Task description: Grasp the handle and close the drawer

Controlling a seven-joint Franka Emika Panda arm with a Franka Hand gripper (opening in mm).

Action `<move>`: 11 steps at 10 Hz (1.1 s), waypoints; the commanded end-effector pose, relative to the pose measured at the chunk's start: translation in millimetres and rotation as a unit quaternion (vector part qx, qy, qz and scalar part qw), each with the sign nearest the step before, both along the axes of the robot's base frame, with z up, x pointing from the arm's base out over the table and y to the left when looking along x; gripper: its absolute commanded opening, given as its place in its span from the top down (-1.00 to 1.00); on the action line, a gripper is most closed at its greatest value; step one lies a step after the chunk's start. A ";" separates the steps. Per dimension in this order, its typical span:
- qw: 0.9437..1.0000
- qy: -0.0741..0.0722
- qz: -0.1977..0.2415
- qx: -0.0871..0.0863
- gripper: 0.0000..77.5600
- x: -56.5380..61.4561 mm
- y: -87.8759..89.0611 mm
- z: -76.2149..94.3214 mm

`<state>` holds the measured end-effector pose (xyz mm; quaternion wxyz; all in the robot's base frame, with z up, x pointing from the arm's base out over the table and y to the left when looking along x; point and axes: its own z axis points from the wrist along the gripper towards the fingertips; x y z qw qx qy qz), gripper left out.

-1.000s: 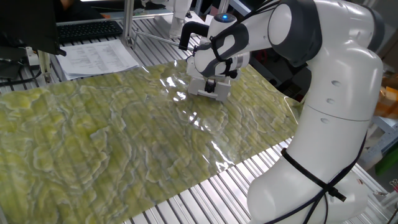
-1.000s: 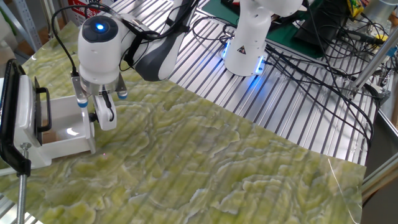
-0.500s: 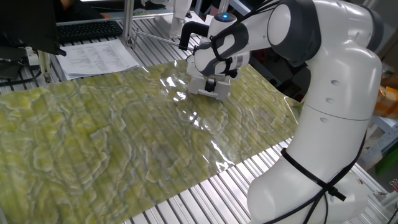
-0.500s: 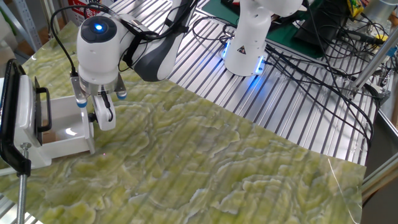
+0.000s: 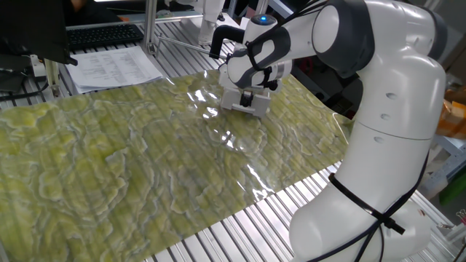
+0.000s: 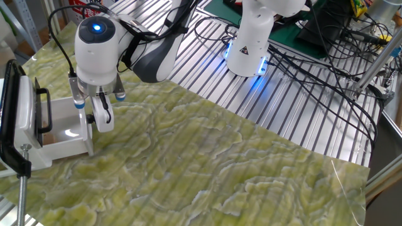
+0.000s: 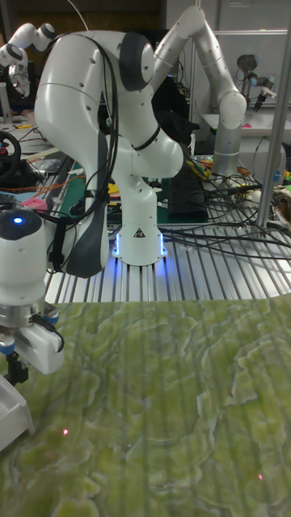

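At the left edge of the bench [image 6: 251, 182], in the other fixed view, you have the drawer [image 6: 63, 135] pulled out of its white housing [image 6: 25, 119], its tan inside showing. Just right of it, the gripper [image 6: 102, 118] hangs nose-down at the drawer's front panel, with the arm [image 6: 154, 53] reaching back to the lit base. The handle is between the fingers [image 6: 103, 116], and the jaws are pinching it. In the one fixed view the gripper [image 5: 247, 99] covers the middle of the drawer front. The green marbled cloth [image 5: 131, 167] is bare to the right.
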<state>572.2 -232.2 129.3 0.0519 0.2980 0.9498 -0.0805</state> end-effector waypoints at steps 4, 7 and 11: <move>1.000 -0.009 -0.003 -0.003 0.97 9.5 -13.3 8.1; 1.000 -0.012 -0.012 -0.003 0.97 10.1 -14.0 7.5; 1.000 -0.017 -0.019 0.002 0.97 11.4 -15.2 2.1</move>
